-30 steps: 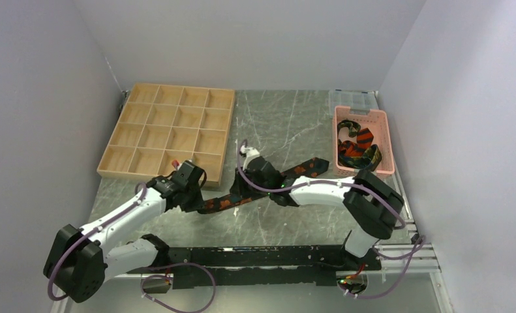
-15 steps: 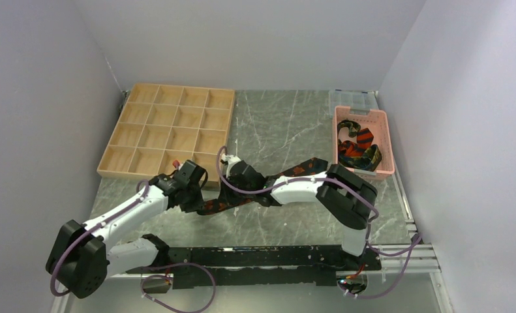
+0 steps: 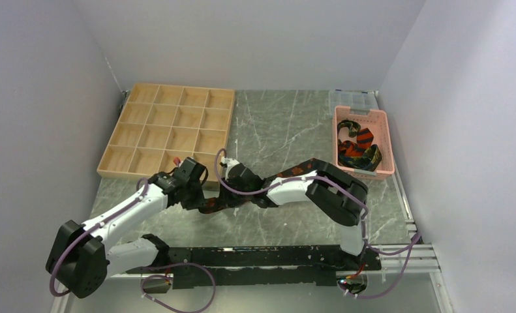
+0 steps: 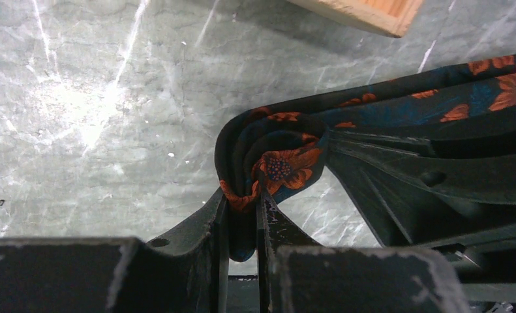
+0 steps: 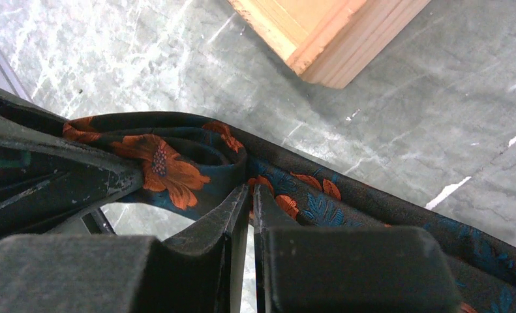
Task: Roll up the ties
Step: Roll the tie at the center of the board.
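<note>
Near the front corner of the wooden tray (image 3: 131,173), on the grey table (image 3: 281,124), my 2 grippers now sit almost nose to nose on the floral tie (image 3: 293,171). My left gripper (image 4: 242,202) stays clamped on the coiled end, its fingers pressed together with the small roll of black and orange fabric nipped between them. What has just changed is my right gripper (image 5: 250,192). 1 second ago it rested further along the flat length with its jaws wider, and it has since slid towards the left one and narrowed to a thin slit, pinching the tie just beside the coil. I judge this to mean the roll is only begun: a few turns are wound, and the long tail lies flat, running diagonally towards the pink basket (image 3: 387,140). With this closer grip I can feed the next stretch round the coil, though slack fabric could let the turns spring loose. The other ties (image 3: 356,147) lie bundled in that basket, not yet rolled
</note>
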You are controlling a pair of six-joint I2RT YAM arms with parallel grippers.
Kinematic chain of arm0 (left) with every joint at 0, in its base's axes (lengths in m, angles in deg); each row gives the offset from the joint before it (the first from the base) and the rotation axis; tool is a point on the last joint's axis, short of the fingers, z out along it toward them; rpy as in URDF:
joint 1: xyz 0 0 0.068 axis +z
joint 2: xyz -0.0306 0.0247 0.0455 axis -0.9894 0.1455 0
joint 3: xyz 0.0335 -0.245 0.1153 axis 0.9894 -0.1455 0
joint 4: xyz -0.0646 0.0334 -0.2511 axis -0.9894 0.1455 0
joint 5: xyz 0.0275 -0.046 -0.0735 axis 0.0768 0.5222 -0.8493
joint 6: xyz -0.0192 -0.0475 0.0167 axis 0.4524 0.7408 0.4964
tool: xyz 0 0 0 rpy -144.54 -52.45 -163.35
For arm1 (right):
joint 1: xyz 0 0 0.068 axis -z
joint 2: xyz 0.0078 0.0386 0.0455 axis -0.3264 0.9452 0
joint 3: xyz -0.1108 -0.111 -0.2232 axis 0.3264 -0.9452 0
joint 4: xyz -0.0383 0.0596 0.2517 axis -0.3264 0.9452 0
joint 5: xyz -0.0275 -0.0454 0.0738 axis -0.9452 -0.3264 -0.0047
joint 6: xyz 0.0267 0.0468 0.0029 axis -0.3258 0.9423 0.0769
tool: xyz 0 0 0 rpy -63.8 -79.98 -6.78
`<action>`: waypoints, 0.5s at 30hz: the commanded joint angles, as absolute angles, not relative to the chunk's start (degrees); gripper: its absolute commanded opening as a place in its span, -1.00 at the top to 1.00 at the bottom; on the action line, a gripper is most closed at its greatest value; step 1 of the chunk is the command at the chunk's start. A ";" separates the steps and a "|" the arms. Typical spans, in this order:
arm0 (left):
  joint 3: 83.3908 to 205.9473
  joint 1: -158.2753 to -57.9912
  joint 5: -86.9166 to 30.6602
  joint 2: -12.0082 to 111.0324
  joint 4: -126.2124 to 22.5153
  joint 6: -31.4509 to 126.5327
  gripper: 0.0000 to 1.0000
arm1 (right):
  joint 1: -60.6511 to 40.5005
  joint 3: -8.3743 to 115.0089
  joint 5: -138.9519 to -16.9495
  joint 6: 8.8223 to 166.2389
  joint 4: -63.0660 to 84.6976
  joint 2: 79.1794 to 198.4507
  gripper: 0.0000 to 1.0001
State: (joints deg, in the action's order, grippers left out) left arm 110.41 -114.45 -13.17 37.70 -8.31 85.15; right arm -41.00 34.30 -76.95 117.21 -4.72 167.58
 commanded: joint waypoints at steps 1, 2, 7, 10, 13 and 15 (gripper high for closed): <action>113.63 -115.30 -15.07 37.52 -9.72 85.24 0.94 | -41.37 34.33 -76.37 118.14 -6.62 170.13 0.74; 113.97 -115.52 -14.91 37.85 -9.55 85.26 0.94 | -41.36 34.22 -76.44 118.17 -6.84 170.28 0.75; 116.11 -116.65 -12.83 39.84 -8.03 85.48 0.94 | -41.36 32.66 -78.56 119.04 -7.81 169.90 0.75; 116.62 -116.74 -11.83 40.20 -7.38 85.34 0.94 | -41.16 30.83 -80.94 119.10 -8.38 167.89 0.74; 116.34 -116.90 -12.23 40.29 -8.49 85.74 0.94 | -41.02 29.95 -80.97 119.03 -9.17 167.67 0.74; 116.20 -117.37 -12.76 40.83 -9.58 86.27 0.94 | -41.00 29.70 -80.28 119.53 -10.34 168.35 0.74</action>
State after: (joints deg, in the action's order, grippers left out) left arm 114.69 -116.57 -12.91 40.12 -7.68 85.19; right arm -41.00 31.72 -78.35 119.48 -11.04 168.06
